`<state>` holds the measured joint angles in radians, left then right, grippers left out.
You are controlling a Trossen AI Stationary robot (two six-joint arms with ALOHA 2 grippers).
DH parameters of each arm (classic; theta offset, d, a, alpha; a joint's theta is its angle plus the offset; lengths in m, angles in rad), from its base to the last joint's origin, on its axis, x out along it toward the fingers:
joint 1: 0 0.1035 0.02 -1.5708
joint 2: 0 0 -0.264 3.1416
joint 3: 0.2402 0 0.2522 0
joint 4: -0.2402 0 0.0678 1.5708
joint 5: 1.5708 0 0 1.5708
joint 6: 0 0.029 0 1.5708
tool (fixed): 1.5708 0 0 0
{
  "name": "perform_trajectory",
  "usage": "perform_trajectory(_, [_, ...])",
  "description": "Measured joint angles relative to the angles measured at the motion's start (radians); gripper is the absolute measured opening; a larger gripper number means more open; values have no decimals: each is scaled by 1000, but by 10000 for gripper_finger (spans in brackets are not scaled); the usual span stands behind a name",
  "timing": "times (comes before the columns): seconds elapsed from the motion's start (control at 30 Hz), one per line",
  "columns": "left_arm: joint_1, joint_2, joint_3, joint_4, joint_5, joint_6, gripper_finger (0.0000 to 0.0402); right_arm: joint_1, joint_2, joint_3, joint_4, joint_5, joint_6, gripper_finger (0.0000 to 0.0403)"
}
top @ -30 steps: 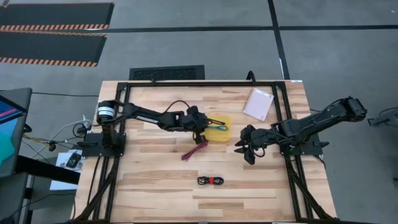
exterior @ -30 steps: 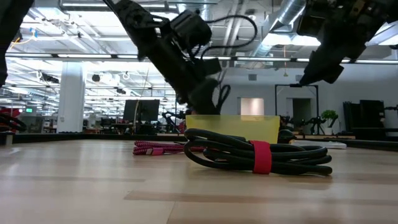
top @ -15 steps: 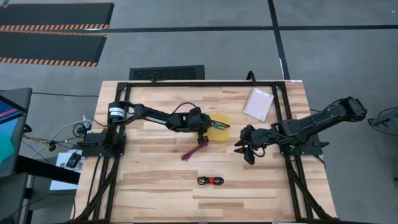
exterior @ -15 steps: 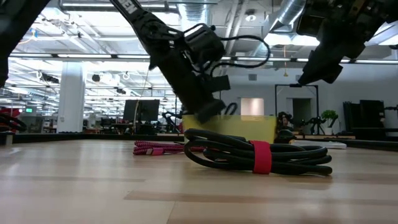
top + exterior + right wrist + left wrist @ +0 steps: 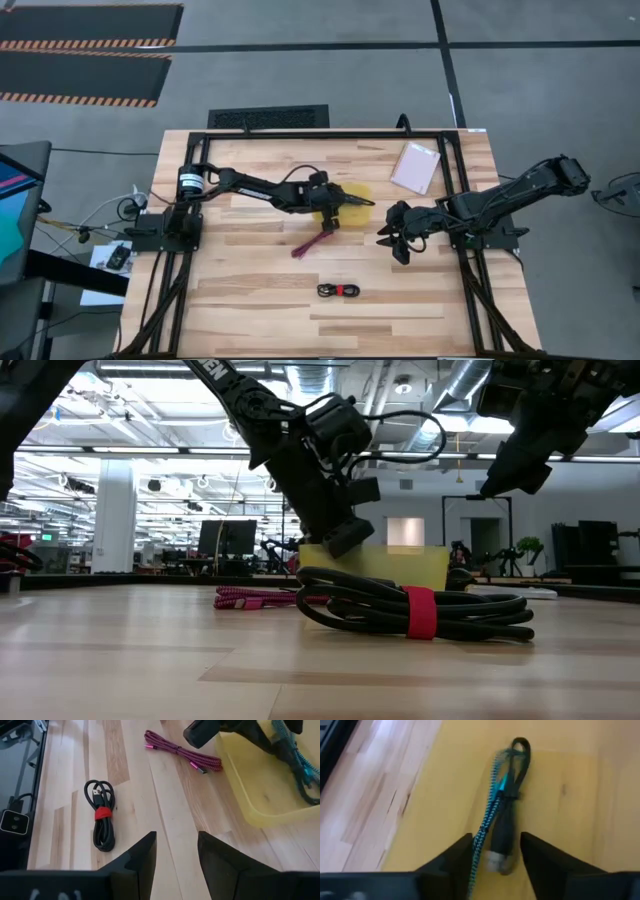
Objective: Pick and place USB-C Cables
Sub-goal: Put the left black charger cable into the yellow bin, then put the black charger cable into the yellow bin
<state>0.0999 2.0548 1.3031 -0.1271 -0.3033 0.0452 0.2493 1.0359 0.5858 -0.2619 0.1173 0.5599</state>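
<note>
Left gripper (image 5: 495, 857) fingers (image 5: 455, 855) parted, straddling the near end of the teal cable (image 5: 492, 815) and the thin black cable (image 5: 510, 805), which lie side by side flat on the floor of the yellow tray (image 5: 435, 795); can't tell whether the fingers touch either cable. From above, the left gripper (image 5: 332, 208) sits over the tray (image 5: 362, 190), roughly mid-counter, a bit toward the far edge. Maroon cable (image 5: 313, 241) is on the bare counter (image 5: 250, 300) just beside the tray on its near side, apart from the left fingers. Black bundle with red tie (image 5: 339, 290) lies further toward the near edge, well apart from both arms. Right gripper (image 5: 175, 855) fingers (image 5: 140, 860) open, holding nothing, hovering above the counter toward the right side (image 5: 398, 240), between tray and right edge. Pale pinkish-white packet (image 5: 416, 166) rests near the far right corner.
</note>
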Motion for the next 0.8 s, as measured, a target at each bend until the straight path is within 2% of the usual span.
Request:
perform_trajectory(0.13, [-1,0,28,-20,0,-3,209,0,0,0,0,0,0,168])
perform_trajectory(0.27, [0,0,70,-49,0,-19,239,0,0,0,2,0,5,168])
perform_trajectory(0.6, [-16,-12,199,-192,-1,22,246,0,0,0,7,0,9,168])
perform_trajectory(0.8, [-48,-98,207,-242,-42,48,247,27,0,-2,10,12,17,168])
